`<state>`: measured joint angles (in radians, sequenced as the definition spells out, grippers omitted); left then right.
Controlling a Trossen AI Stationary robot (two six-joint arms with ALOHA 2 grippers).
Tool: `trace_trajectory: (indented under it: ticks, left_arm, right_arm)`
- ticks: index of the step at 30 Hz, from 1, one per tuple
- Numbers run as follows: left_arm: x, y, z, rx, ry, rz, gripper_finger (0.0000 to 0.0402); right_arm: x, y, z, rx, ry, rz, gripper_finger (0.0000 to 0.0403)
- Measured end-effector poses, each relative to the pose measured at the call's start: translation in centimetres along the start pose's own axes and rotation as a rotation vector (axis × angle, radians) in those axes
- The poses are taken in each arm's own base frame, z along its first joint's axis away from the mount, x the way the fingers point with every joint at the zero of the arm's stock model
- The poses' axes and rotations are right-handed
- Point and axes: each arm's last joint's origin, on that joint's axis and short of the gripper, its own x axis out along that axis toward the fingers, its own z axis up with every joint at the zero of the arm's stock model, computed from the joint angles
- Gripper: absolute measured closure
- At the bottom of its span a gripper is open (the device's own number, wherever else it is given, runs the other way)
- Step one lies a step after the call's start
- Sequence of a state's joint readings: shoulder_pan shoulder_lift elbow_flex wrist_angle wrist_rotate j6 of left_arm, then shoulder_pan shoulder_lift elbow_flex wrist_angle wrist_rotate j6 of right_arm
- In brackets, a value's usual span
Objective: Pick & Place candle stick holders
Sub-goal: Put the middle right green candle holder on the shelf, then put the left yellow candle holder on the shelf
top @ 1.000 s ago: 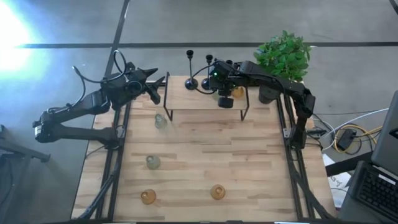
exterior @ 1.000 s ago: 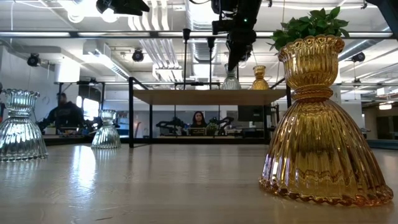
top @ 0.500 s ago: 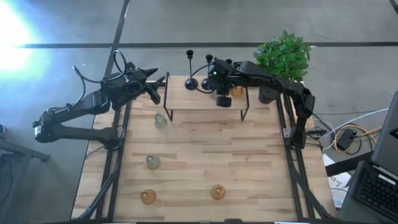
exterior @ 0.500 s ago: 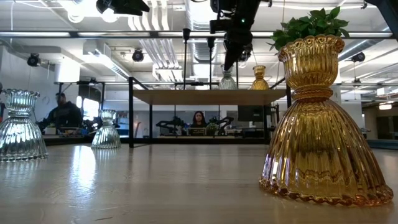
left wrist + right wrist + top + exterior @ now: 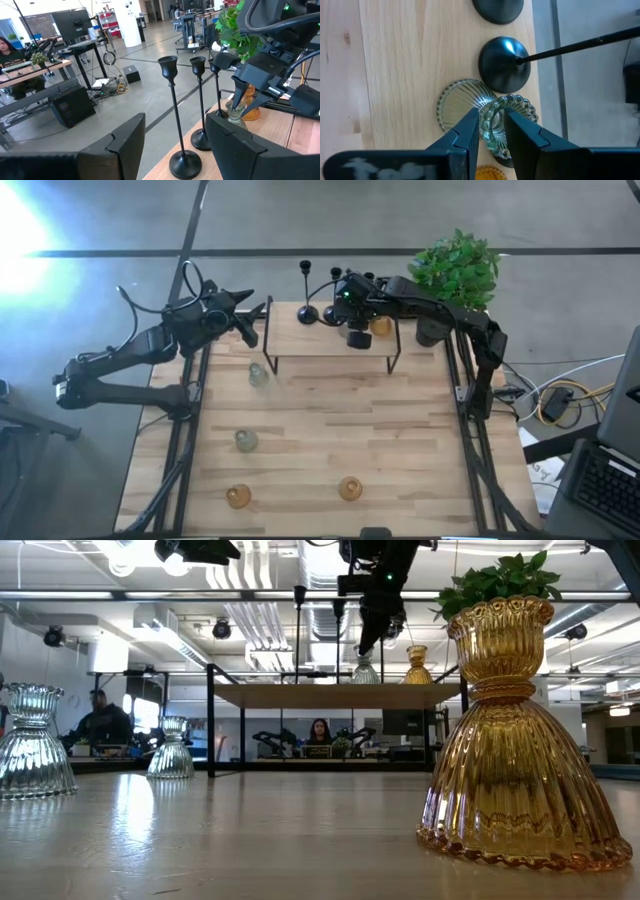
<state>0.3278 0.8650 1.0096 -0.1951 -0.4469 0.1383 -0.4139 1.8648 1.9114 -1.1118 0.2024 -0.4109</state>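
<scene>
A raised wooden shelf (image 5: 325, 330) stands at the table's far side. On it stand black candlesticks (image 5: 307, 310) (image 5: 172, 110), an amber glass holder (image 5: 382, 327) and a pale green glass holder (image 5: 462, 107). My right gripper (image 5: 492, 127) is over the shelf, shut on the pale green holder, right beside a candlestick base (image 5: 504, 62). My left gripper (image 5: 175, 150) is open and empty, waiting off the shelf's left end (image 5: 252, 325). Several more glass holders stand on the table. My right gripper pinches the pale green holder's beaded top rim (image 5: 492, 131) between its two fingers, pointing down from above. One finger (image 5: 467, 130) is outside the rim; the other (image 5: 520, 132) seems to be in the mouth. The holder stays upright, its base (image 5: 365, 676) at the shelf top.
On the table stand a pale holder (image 5: 258, 373), a pale green one (image 5: 246, 440) and two amber ones (image 5: 238, 496) (image 5: 349, 488). A potted green plant (image 5: 458, 268) stands at the far right corner. People sit at desks in the room beyond.
My right gripper has gone a little toward the table's far edge and left, toward the candlesticks, taking the pale green holder along the shelf with it. The holder has stayed upright.
</scene>
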Motion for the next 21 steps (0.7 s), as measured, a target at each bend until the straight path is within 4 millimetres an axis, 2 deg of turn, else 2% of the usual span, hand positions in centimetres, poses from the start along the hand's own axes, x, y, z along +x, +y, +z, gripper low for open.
trace_trajectory:
  ticks: [21]
  left_arm:
    - [0.0,0.0,0.0,0.0,0.0,0.0,0.0189]
  right_arm:
    - [-1.0,-0.3,0.3,0.01,-0.029,-0.013,0.0316]
